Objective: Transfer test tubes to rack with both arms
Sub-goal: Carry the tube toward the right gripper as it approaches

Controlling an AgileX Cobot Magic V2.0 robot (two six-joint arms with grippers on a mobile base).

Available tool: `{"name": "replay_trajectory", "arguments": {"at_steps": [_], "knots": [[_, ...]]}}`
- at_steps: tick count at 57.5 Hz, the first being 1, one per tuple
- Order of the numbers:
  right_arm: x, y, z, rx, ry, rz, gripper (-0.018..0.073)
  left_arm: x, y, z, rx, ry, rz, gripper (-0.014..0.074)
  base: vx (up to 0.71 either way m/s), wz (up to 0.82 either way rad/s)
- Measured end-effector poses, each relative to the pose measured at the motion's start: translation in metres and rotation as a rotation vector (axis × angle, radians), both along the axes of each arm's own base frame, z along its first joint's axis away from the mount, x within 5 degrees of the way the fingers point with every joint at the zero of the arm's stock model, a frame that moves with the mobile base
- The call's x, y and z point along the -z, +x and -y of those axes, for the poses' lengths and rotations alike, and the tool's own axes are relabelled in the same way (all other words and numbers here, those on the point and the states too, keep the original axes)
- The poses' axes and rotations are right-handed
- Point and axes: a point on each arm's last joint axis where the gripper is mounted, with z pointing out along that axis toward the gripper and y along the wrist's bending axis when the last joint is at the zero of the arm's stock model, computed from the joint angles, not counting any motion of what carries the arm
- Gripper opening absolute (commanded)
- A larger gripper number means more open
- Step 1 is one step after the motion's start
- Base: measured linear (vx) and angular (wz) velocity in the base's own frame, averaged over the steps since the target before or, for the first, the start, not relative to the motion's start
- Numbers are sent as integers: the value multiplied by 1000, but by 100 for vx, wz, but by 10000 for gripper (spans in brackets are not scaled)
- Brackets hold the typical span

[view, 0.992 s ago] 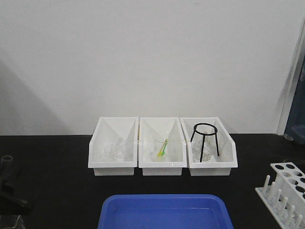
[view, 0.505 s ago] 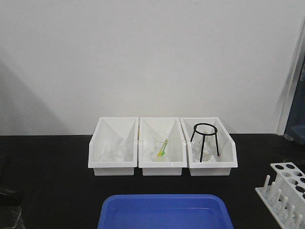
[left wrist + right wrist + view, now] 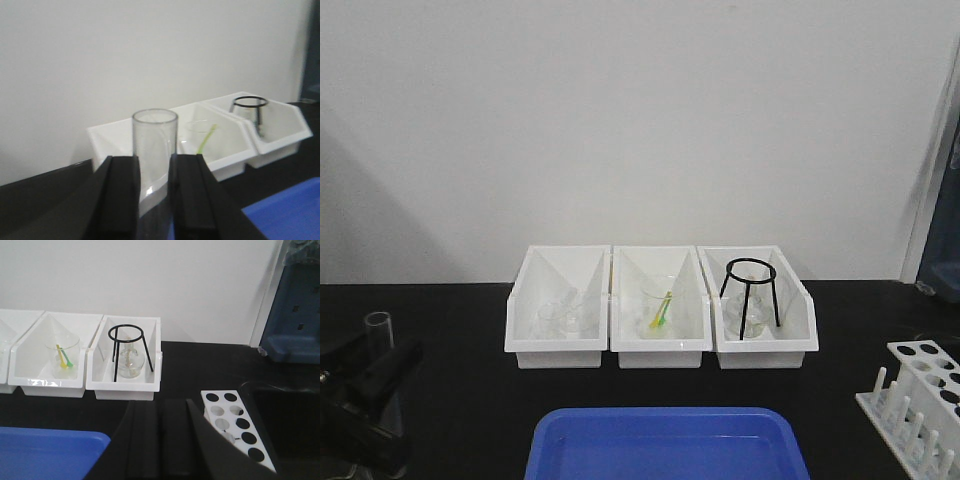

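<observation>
My left gripper [image 3: 372, 378] is at the lower left of the front view, shut on a clear test tube [image 3: 378, 327] that stands upright, its open rim above the fingers. In the left wrist view the tube [image 3: 154, 140] sits between the two black fingers, with the gripper [image 3: 154, 172] closed against its sides. The white rack [image 3: 920, 395] stands at the far right edge. In the right wrist view the rack [image 3: 235, 427] lies just right of my right gripper [image 3: 159, 412], whose fingers are closed together and empty. The right gripper does not show in the front view.
Three white open-fronted bins [image 3: 660, 345] stand at the back; the left two hold beakers, the right one a black tripod ring [image 3: 750, 295]. A blue tray [image 3: 665, 445] sits at the front middle. A dark blue object [image 3: 295, 305] stands at the far right.
The left gripper with the tube dropped nearly out of view, then rose and moved right into the lower left of the front view. Nothing else moved.
</observation>
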Motion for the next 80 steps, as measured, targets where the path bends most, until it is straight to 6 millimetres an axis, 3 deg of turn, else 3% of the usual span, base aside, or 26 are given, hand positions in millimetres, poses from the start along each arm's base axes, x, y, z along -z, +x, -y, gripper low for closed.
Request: {"name": "replay_trajectory", "arguments": {"at_steps": [9, 24, 37, 60, 67, 80], "knots": [[4, -1, 0, 0, 0, -41, -4, -3, -8, 13, 166, -15, 27, -20, 0, 0], [14, 10, 0, -3, -3, -103, -4, -5, -9, 19, 239, -68, 34, -20, 0, 0], [28, 25, -1, -26, -50, -173, -4, -11, 24, 41, 307, -134, -31, -18, 0, 0], [31, 45, -6, -50, -11, -89, -4, 0, 69, 122, 472, -84, -118, -17, 0, 0], [33, 50, -25, -136, -53, -62, -4, 1, 77, 135, 490, -75, -120, -17, 0, 0], [45, 54, -88, -381, -93, -42, -4, -1, 88, 144, 493, -74, -110, -17, 0, 0]]}}
